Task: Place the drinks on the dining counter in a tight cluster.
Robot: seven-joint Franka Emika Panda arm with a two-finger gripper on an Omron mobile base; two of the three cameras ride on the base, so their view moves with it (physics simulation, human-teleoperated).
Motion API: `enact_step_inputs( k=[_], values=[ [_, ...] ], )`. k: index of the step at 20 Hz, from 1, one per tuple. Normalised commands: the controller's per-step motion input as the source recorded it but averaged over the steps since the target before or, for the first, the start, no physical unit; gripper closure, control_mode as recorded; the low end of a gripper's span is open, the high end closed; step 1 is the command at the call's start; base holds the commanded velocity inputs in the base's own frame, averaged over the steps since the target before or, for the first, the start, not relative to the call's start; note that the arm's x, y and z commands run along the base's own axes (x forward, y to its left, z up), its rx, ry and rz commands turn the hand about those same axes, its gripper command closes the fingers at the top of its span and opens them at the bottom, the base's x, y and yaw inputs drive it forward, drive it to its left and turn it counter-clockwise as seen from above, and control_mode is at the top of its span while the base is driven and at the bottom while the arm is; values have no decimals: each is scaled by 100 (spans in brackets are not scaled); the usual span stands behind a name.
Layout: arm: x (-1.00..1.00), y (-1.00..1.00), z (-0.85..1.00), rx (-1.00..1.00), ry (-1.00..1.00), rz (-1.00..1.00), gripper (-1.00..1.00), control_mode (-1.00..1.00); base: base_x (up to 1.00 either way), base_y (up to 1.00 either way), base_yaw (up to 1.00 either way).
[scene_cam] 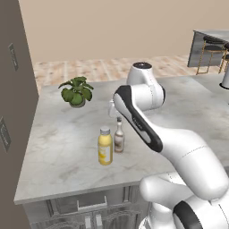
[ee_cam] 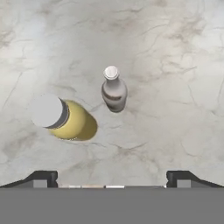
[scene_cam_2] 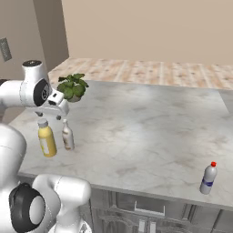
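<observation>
Three bottles [scene_cam_2: 47, 138], one potted plant [scene_cam_2: 72, 86], one counter [scene_cam_2: 145, 123].

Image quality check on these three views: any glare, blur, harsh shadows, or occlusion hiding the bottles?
Left base view: soft flat light, mild blur, faint shadow under the yellow bottle; the white arm blocks the right of the counter. Right base view: no glare, red-capped bottle small but clear. Hand view: sharp top-down, yellow bottle and brown-and-white bottle foreshortened, soft shadows.

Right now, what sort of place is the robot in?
Likely a home kitchen, rendered: a grey marbled counter over cabinet drawers, bar stools at a second counter behind, and a potted plant beside drink bottles.
</observation>
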Motion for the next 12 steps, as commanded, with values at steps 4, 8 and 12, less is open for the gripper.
enact_step_inputs(
  k=[4,8,12],
  values=[
    [19,3,-14,8,22,6,-100,-100,0,0,0],
    [2,25,0,-17,20,0,-100,-100,0,0,0],
    [6,40,-5,-15,18,0,-100,-100,0,0,0]
  ],
)
